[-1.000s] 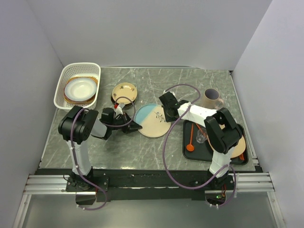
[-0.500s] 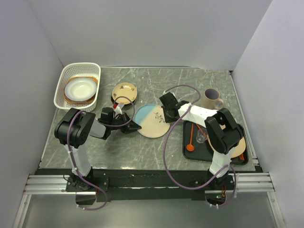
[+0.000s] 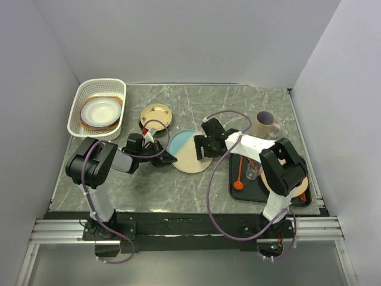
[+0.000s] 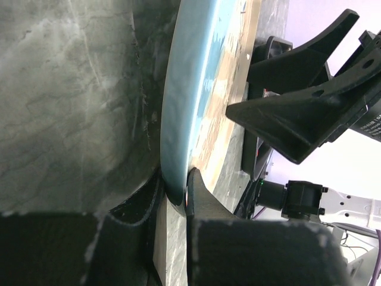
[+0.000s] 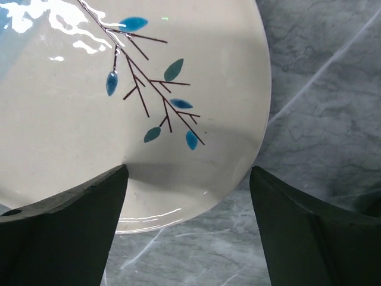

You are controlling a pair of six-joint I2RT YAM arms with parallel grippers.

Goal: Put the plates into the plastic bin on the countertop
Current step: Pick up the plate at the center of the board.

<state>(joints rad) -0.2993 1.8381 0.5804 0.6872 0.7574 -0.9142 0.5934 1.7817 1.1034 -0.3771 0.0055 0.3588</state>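
Observation:
The blue-and-cream plate [image 3: 189, 151] with a sprig lies mid-countertop [image 3: 178, 187]. My left gripper [image 3: 168, 158] is shut on its left rim; in the left wrist view the blue rim [image 4: 178, 119] sits pinched between the two pads [image 4: 199, 190]. My right gripper [image 3: 202, 146] hangs open over the plate's right edge, its fingers [image 5: 59, 226] spread wide either side of the cream rim [image 5: 178, 179] without touching. The white plastic bin [image 3: 77, 101] at the back left holds stacked plates [image 3: 101, 111]. A small tan dark-rimmed plate [image 3: 156, 116] sits beside the bin.
A black tray [image 3: 262, 189] at the right front carries an orange spoon [image 3: 239, 176], a glass [image 3: 252, 171] and a plate partly hidden under the right arm. A brown mug [image 3: 265, 123] stands behind the tray. Grey walls close in on three sides.
My right gripper has gone from shut to wide open, letting go of the plate's right rim. The left gripper keeps its hold on the left rim.

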